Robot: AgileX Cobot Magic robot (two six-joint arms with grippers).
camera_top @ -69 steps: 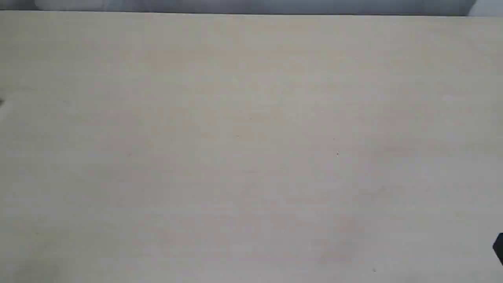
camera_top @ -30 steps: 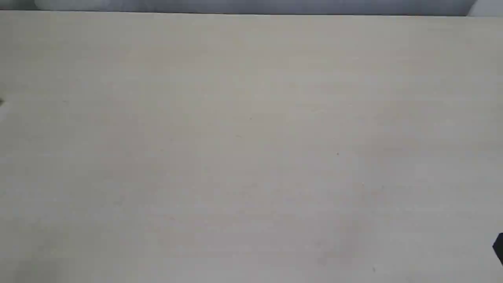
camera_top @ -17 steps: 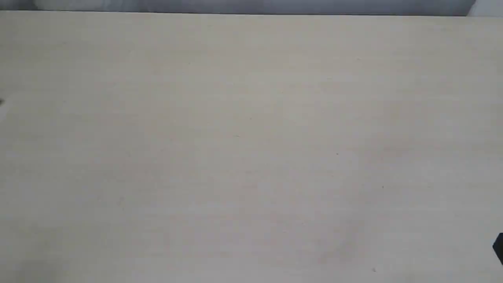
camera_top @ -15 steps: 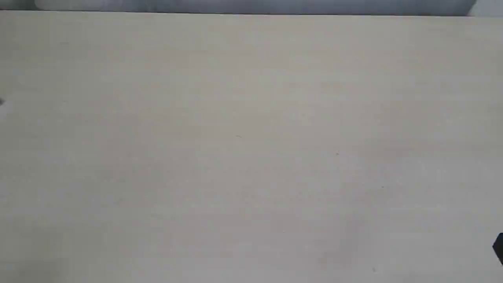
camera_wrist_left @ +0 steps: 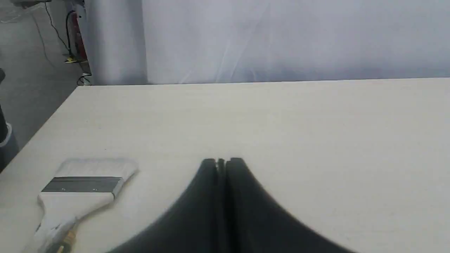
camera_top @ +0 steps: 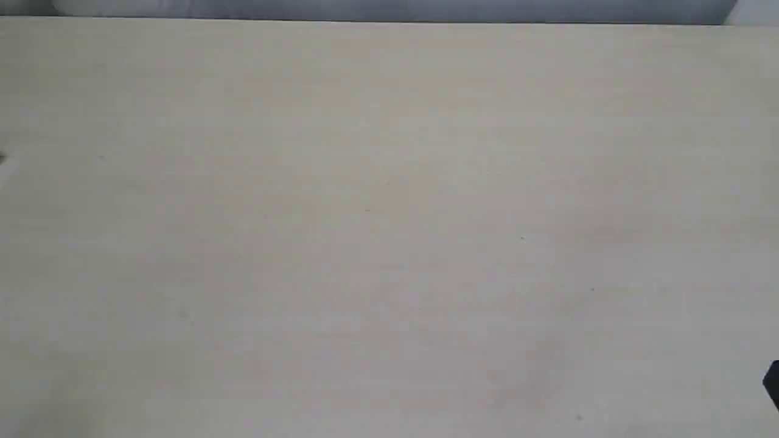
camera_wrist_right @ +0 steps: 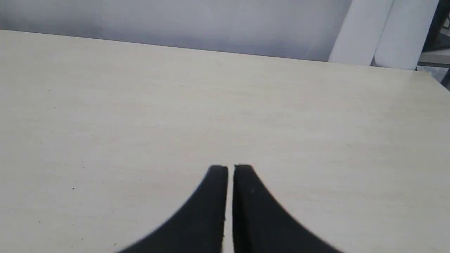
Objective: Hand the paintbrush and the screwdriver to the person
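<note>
The paintbrush (camera_wrist_left: 81,189) lies flat on the pale table (camera_wrist_left: 281,123) in the left wrist view, with a cream handle, a silver ferrule and whitish bristles. A small gold-orange piece (camera_wrist_left: 69,239) shows beside its handle at the frame's edge; it may be the screwdriver, and the rest is cut off. My left gripper (camera_wrist_left: 221,161) is shut and empty, away from the brush. My right gripper (camera_wrist_right: 230,167) is shut over bare table, holding nothing. The person is out of view. Neither tool appears in the exterior view.
The exterior view shows only the table top (camera_top: 389,219), with a black part (camera_top: 773,383) poking in at the right edge. The table's far edge (camera_wrist_left: 246,82) meets a grey-white backdrop. Beyond the table's corner (camera_wrist_left: 75,88) are floor and cables.
</note>
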